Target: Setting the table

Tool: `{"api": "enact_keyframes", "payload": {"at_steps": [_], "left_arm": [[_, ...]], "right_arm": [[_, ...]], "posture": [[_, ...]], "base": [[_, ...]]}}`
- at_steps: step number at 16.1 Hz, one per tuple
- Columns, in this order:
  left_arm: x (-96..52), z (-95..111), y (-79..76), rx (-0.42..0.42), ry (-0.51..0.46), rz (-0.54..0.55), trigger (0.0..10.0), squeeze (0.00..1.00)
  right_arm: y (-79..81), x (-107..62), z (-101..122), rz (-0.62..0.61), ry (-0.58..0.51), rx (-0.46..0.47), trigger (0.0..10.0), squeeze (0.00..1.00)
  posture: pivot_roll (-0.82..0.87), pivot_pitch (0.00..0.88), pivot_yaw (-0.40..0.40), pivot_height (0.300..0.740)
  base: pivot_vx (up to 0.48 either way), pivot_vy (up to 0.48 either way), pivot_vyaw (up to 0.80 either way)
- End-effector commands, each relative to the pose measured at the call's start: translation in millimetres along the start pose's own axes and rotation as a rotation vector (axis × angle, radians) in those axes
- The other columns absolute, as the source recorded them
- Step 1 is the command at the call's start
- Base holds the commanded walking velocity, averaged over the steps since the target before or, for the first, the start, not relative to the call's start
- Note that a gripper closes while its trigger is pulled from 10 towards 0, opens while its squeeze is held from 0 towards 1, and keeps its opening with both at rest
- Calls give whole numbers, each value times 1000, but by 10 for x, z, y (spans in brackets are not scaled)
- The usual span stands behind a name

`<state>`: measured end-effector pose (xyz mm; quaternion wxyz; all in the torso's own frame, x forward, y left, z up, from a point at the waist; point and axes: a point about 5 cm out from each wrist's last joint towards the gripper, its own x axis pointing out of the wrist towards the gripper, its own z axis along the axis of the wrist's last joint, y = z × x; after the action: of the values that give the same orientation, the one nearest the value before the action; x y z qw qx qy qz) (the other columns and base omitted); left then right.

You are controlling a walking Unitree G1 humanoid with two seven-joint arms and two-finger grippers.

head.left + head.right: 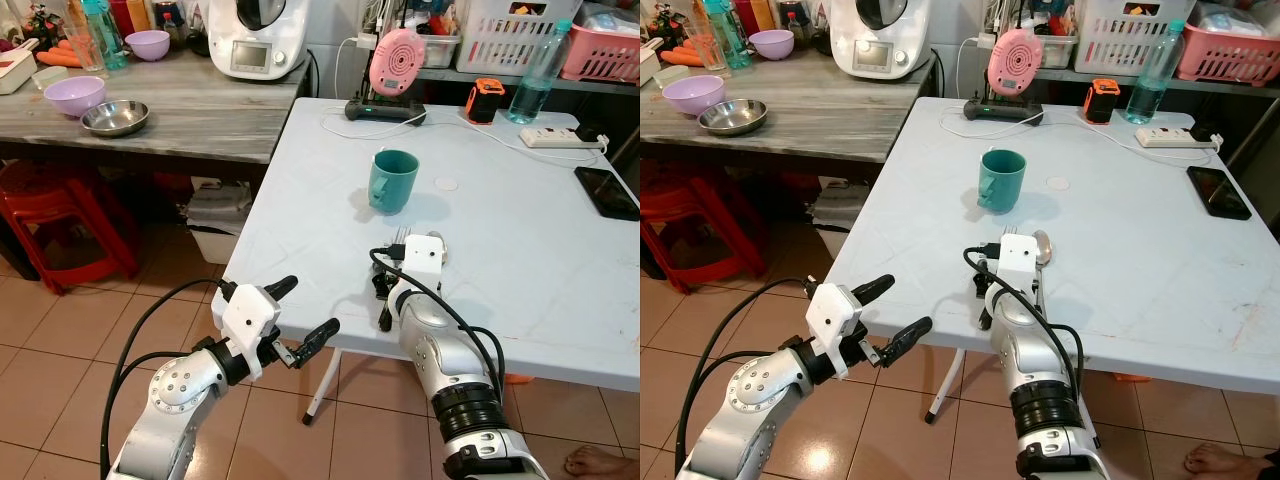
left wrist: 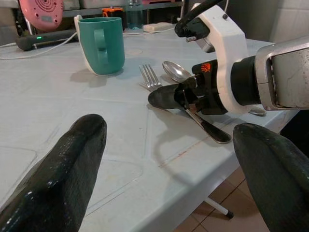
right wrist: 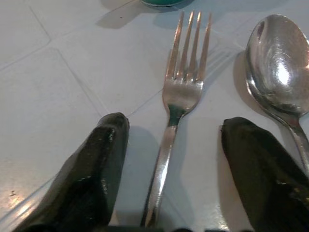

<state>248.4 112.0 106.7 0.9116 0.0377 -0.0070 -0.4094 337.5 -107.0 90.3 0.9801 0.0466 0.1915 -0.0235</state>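
Steel fork [image 3: 179, 104], 4 tines, flat betw. spread, empty right hand [image 3: 169, 174] fingers.

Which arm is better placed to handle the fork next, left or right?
Right. The right gripper rests on the table with its open jaws on either side of the fork handle, beside the spoon. The left gripper hangs off the table's edge, above the floor.

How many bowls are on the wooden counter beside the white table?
3. A purple bowl sits near the counter's front edge, a steel bowl right beside it, and a second purple bowl farther back among the bottles. Others may be hidden behind the clutter.
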Motion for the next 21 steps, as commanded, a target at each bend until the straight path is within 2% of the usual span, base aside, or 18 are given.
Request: {"api": "enact_keyframes", "payload": {"at_steps": [1,7,17,21], "left_arm": [[10,41,-4,30,-7,-16,10000,0],[26,37,-14,37,-5,-25,10000,0],[18,34,-26,40,-4,-34,10000,0],[35,38,-19,43,-9,-38,10000,0]], "right_arm": [[-35,11,-88,-14,44,2,0,0],[-139,3,-192,-38,76,-1,0,0],[-132,-14,-235,-34,88,18,0,0],[-126,-10,-230,-24,90,55,0,0]], "posture": [[-29,49,-15,740],[-31,47,-11,740],[-32,54,-7,740],[-33,48,-4,740]], "base": [[0,0,0],[0,0,0],[0,0,0],[0,0,0]]}}
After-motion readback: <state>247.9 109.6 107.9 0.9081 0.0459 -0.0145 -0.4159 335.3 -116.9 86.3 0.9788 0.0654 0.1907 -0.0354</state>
